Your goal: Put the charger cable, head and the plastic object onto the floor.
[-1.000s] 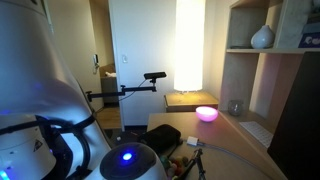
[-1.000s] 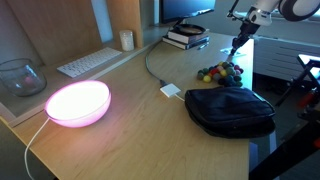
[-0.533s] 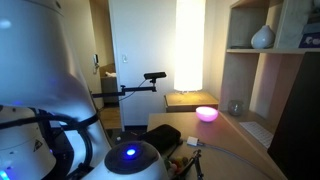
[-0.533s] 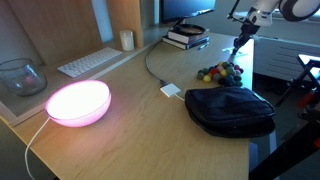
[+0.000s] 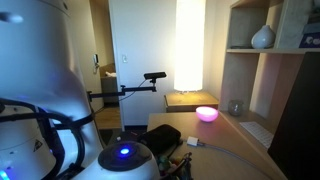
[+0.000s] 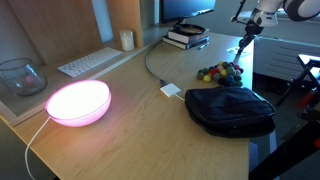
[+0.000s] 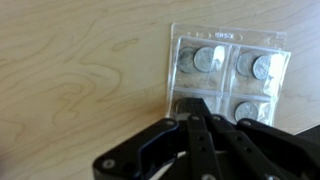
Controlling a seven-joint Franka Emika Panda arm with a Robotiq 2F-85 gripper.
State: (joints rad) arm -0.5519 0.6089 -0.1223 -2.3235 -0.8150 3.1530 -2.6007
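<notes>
A clear plastic object [image 7: 226, 62] with round silver discs in its pockets lies flat on pale wood. My gripper [image 7: 196, 108] is shut, and its tips overlap the near edge of the plastic object. Nothing shows between the fingers. In an exterior view the gripper [image 6: 243, 44] points down at the desk's far corner, past the coloured balls [image 6: 220, 72]. The white head [image 6: 171, 90] lies mid-desk, well away from the gripper. The thin charger cable [image 6: 152, 68] runs back from it toward the books. The floor is partly in view.
A black pouch [image 6: 230, 110] lies beside the head. A glowing pink lamp [image 6: 78, 103], a glass bowl [image 6: 20, 76], a keyboard [image 6: 90, 62], a cup [image 6: 126, 40] and stacked books [image 6: 186, 38] under a monitor stand along the desk. The robot's base [image 5: 40, 110] fills the left of an exterior view.
The gripper has shifted slightly to the right at the desk's far corner and stays shut. The head, cable and pouch have not moved.
</notes>
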